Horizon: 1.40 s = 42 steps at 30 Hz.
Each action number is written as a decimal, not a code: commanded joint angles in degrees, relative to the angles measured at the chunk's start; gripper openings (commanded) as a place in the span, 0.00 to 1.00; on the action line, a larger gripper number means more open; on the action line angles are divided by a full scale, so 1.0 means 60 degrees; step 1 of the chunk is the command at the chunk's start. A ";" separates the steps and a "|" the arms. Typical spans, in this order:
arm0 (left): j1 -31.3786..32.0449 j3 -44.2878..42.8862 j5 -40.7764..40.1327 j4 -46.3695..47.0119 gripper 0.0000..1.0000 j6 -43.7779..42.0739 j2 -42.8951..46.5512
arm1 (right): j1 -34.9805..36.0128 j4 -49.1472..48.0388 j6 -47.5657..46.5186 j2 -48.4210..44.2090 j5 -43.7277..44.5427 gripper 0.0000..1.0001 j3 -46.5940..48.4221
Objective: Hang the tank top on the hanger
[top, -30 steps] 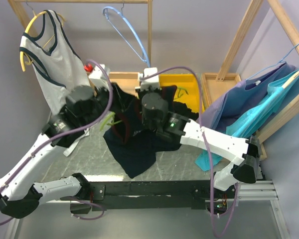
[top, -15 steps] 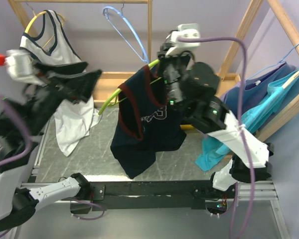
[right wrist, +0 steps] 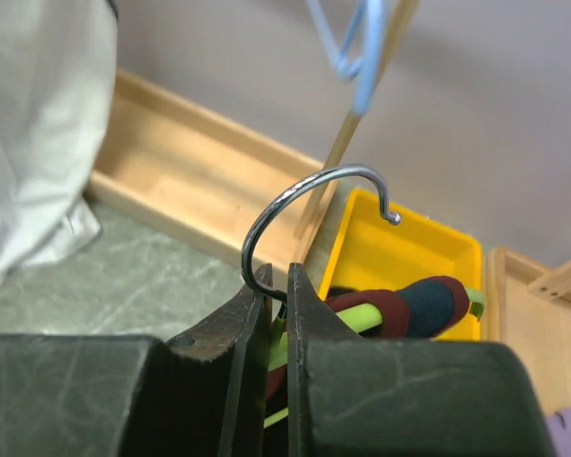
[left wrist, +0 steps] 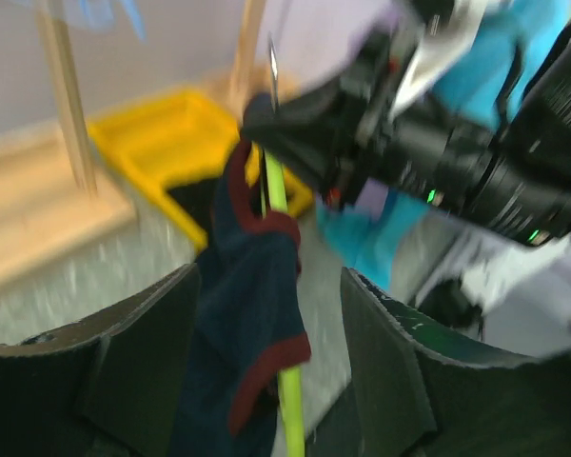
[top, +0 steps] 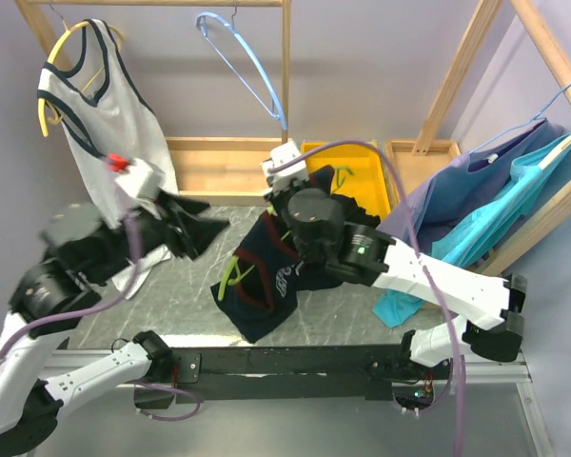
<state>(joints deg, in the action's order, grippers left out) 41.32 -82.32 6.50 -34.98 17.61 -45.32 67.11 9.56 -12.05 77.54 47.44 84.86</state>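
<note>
The right jaws are pinched almost fully together on the neck of the hanger (right wrist: 357, 321), just under its metal hook (right wrist: 352, 171), which rises free above them. That looks like a deliberate hold. Gripped at the neck, the lime-green frame is kept from swinging or twisting, and both of its shoulders are left free for cloth to slide over. Right beside the jaws, a red-trimmed strap of the tank top (left wrist: 247, 295) is wrapped over one green arm of the hanger, so at least that side seems threaded.

The left jaws stand wide apart and hold nothing. In the left wrist view the navy cloth and the green bar sit framed in the gap but beyond the tips, not touched. My reading is that this arm is lined up to take the loose fabric and draw it along the frame while the other arm anchors it.

Further out, the body of the top hangs bunched below the hanger and spreads onto the bench (top: 171, 305) between the two arms, in front of the yellow bin (right wrist: 400, 262). One lime-green end pokes out at its left edge. Whether the second strap is over the other shoulder I cannot tell — the right arm covers it from above.
</note>
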 commanded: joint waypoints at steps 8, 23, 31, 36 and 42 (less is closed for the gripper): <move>-0.0031 0.2220 0.1112 -0.0953 0.67 -0.0210 0.0347 | -0.0067 -0.1448 0.0998 0.0363 -0.0363 0.00 -0.0623; 0.0013 0.2938 0.1158 -0.0220 0.54 -0.0151 -0.0430 | -0.0052 -0.1286 0.1101 0.0832 -0.0436 0.00 -0.0286; 0.0349 0.3744 0.0455 0.0044 0.28 0.0054 -0.0138 | -0.0038 -0.1257 0.0720 0.1008 -0.0158 0.00 0.0036; 0.0540 0.4271 -0.0086 0.0600 0.01 0.0273 0.0417 | -0.0038 -0.1184 0.0588 0.1081 -0.0084 0.00 0.0314; 0.0759 0.5823 -0.1036 0.2443 0.01 0.0947 0.1968 | 0.0050 -0.0906 0.0749 0.1124 -0.0348 0.14 0.0636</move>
<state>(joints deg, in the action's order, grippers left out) 44.93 -51.51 5.41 -28.38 20.62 -39.81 67.70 7.51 -8.95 84.73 43.48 83.46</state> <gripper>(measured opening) 0.189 0.134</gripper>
